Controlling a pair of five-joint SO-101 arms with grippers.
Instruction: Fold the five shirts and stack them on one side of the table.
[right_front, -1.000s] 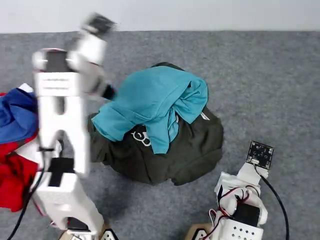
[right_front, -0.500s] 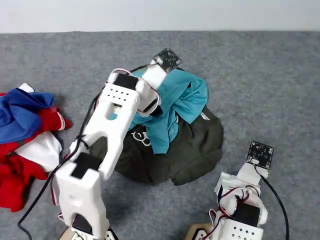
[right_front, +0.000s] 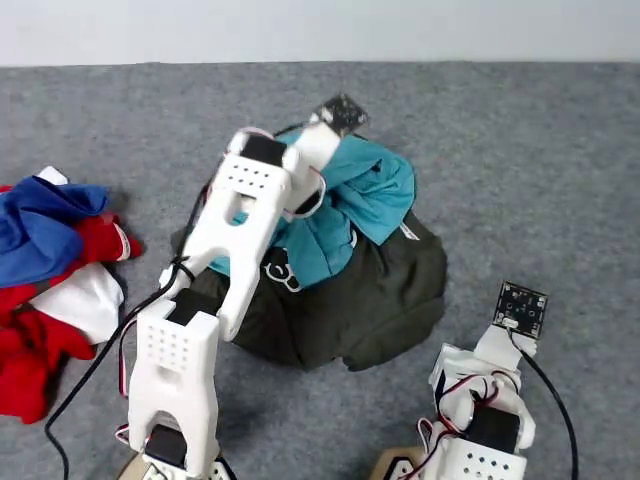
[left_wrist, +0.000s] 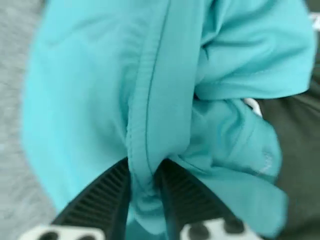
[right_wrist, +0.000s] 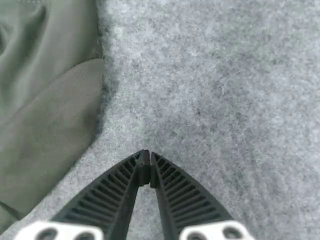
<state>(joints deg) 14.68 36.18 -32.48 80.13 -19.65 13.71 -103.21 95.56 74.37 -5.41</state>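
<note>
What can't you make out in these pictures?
1. High view: the pile of red, blue and white shirts runs off the left edge, so its count is unclear.
2. High view: the left arm and teal shirt cover much of the dark shirt.
3. Left wrist view: the teal shirt is cut off by the frame around the left gripper clamping it.

setting: robotics lab bench. evidence: tabletop (right_front: 560, 150) covered edge to edge in grey felt; bare pale wall (right_front: 400, 30) along the top of the frame; two white plastic arms, left arm (right_front: 230, 250) at lower left, right arm (right_front: 480, 420) at lower right, with exposed wiring (right_front: 452, 388) and a bare camera board (right_front: 521, 307); crumpled test laundry, teal shirt (right_front: 375, 185) at centre, red and blue heap (right_front: 50, 250) at left edge.
</note>
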